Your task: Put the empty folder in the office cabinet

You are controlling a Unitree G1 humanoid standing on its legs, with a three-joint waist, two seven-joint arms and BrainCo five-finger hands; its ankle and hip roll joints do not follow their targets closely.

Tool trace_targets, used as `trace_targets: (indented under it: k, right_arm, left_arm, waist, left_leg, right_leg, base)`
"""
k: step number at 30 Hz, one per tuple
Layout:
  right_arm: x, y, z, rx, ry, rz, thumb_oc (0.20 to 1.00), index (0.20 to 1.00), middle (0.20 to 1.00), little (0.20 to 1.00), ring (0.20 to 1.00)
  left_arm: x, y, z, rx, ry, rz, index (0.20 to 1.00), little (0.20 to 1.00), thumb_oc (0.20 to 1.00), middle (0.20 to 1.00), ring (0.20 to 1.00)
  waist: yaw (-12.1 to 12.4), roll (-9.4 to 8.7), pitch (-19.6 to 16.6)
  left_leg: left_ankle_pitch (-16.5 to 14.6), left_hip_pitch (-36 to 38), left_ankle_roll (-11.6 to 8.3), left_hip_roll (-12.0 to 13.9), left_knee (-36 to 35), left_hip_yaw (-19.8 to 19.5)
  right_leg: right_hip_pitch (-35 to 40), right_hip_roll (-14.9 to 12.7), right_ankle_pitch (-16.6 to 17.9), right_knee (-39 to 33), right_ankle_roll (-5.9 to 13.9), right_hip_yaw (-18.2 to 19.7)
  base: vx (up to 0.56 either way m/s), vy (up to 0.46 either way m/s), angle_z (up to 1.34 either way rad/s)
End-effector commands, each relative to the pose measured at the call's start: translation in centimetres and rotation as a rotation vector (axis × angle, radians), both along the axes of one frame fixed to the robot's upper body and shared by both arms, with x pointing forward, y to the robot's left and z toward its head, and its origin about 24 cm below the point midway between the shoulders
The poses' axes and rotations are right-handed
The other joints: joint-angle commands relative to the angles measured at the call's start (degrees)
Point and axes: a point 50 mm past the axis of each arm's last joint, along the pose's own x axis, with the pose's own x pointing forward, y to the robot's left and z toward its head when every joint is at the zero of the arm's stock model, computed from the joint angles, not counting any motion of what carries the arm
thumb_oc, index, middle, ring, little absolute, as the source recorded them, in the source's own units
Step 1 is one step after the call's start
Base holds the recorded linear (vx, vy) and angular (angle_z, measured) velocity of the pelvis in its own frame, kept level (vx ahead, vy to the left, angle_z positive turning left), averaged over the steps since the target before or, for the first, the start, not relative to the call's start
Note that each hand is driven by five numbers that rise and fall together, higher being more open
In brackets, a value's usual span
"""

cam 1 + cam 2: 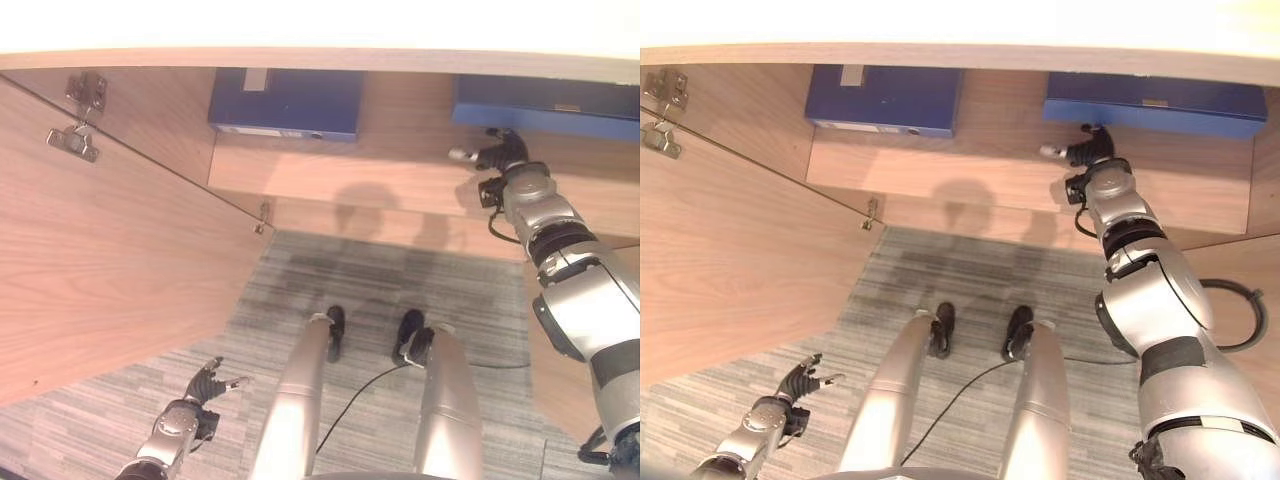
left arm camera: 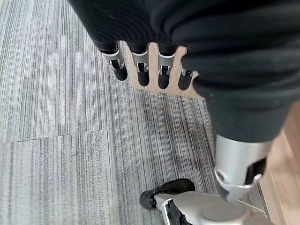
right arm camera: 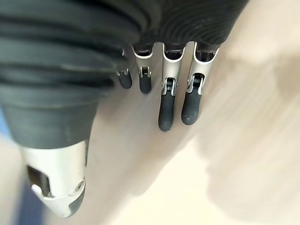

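1. Two blue folders lie on the wooden shelf (image 1: 330, 175) of the open office cabinet (image 1: 940, 55): one folder (image 1: 285, 102) to the left, lying flat, and a second blue folder (image 1: 1150, 103) to the right, also lying flat, well apart from the first.
2. Right hand (image 1: 1087, 150) is up at the shelf, just in front of the right-hand folder; whether it touches the folder I cannot tell.
3. Its own wrist view shows the fingers (image 3: 168, 105) straight and relaxed over bare wood, the thumb apart from them, holding nothing.
4. Left hand (image 1: 207, 384) hangs low beside the body, over the grey striped carpet (image 1: 330, 290), well away from the cabinet.
5. Left wrist view shows its fingers (image 2: 140, 70) straight and loose, nothing held, with carpet beneath them.
6. Cabinet door (image 1: 100, 270) stands swung open on the left, its metal hinges (image 1: 78, 120) showing near the top corner.
7. Door edge reaches down to the carpet near the left hand.
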Motion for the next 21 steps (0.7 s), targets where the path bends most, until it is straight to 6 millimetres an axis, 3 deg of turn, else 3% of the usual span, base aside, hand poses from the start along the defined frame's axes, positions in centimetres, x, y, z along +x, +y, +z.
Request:
trace_targets:
  k: [1,3,8,11,16,17,18,21]
  right_arm:
    - [-1.9,-3.3,-4.6,-0.151,0.295,-0.07,1.0,1.0,1.0,1.0,1.0]
    - [-2.6,-3.4,-6.5,-0.207,0.351,-0.015,1.0,1.0,1.0,1.0,1.0]
    - [-2.4,-2.5,-6.0,-0.226,0.36,0.086,1.0,1.0,1.0,1.0,1.0]
    - [-1.9,-1.9,-5.2,-0.238,0.364,0.126,1.0,1.0,1.0,1.0,1.0]
    - [-1.6,-1.0,-5.4,-0.383,0.44,0.165,1.0,1.0,1.0,1.0,1.0]
    - [-1.6,-0.5,-5.9,-0.448,0.479,0.19,1.0,1.0,1.0,1.0,1.0]
    - [-1.7,-0.6,-6.1,-0.458,0.491,0.185,1.0,1.0,1.0,1.0,1.0]
    - [-2.3,-1.4,-7.3,-0.44,0.543,0.159,1.0,1.0,1.0,1.0,1.0]
  left_arm:
    - [-0.5,2.2,0.6,0.079,0.021,-0.018,1.0,1.0,1.0,1.0,1.0]
    - [-0.9,2.2,0.3,0.074,0.033,-0.009,1.0,1.0,1.0,1.0,1.0]
    - [-0.7,2.3,0.4,0.086,0.036,-0.028,1.0,1.0,1.0,1.0,1.0]
    - [0.3,2.1,1.0,0.07,-0.007,-0.043,1.0,1.0,1.0,1.0,1.0]
    - [1.4,1.6,1.5,0.061,-0.04,-0.064,1.0,1.0,1.0,1.0,1.0]
    - [1.8,1.2,1.5,0.054,-0.046,-0.075,1.0,1.0,1.0,1.0,1.0]
    - [3.6,0.1,3.4,0.023,-0.145,-0.126,1.0,1.0,1.0,1.0,1.0]
    - [3.6,-0.7,5.0,-0.026,-0.207,-0.184,1.0,1.0,1.0,1.0,1.0]
  waist:
    - [1.8,-0.22,4.9]
    - [1.0,-0.53,5.1]
    - [0.6,-0.54,5.5]
    - [1.1,-0.01,6.0]
    - [1.3,0.5,6.3]
    - [1.2,0.45,6.0]
    - [1.3,0.86,6.2]
    - [1.6,1.71,6.5]
  left_leg:
    - [1.8,2.4,1.05,-0.2,-8.8,-0.3]
    - [2.8,3.6,0.74,0.1,-11.4,0.1]
    - [5.3,5.9,-0.04,0.2,-16.6,0.0]
    - [8.8,9.4,-0.83,0.2,-24.0,0.1]
    - [12.7,14.7,-1.46,0.3,-32.9,0.1]
    - [14.6,17.9,-1.94,0.5,-37.2,0.1]
    - [15.4,19.5,-2.19,0.5,-38.8,0.0]
    - [16.9,23.3,-2.39,0.5,-42.2,-0.4]
  right_leg:
    - [6.5,-1.9,-2.4,-5.4,3.44,-0.3]
    - [7.3,-1.4,-1.1,-7.6,4.01,-0.6]
    - [9.8,-1.1,1.4,-12.9,4.84,-1.4]
    - [13.2,-0.6,4.3,-20.1,5.7,-2.1]
    - [17.8,0.6,7.7,-28.5,6.62,-2.9]
    - [21.0,1.2,9.0,-33.0,7.04,-3.2]
    - [22.7,1.4,9.9,-35.0,7.36,-3.7]
    - [27.1,2.1,11.3,-39.0,7.6,-4.4]
  base:
    - [-0.04,-0.002,0.02]
    - [-0.04,0.005,0.03]
    - [-0.03,-0.02,-0.05]
    - [-0.05,-0.052,-0.07]
    - [-0.02,-0.049,-0.09]
    - [-0.01,-0.074,-0.06]
    - [-0.01,-0.074,-0.02]
    - [0.0,-0.08,0.0]
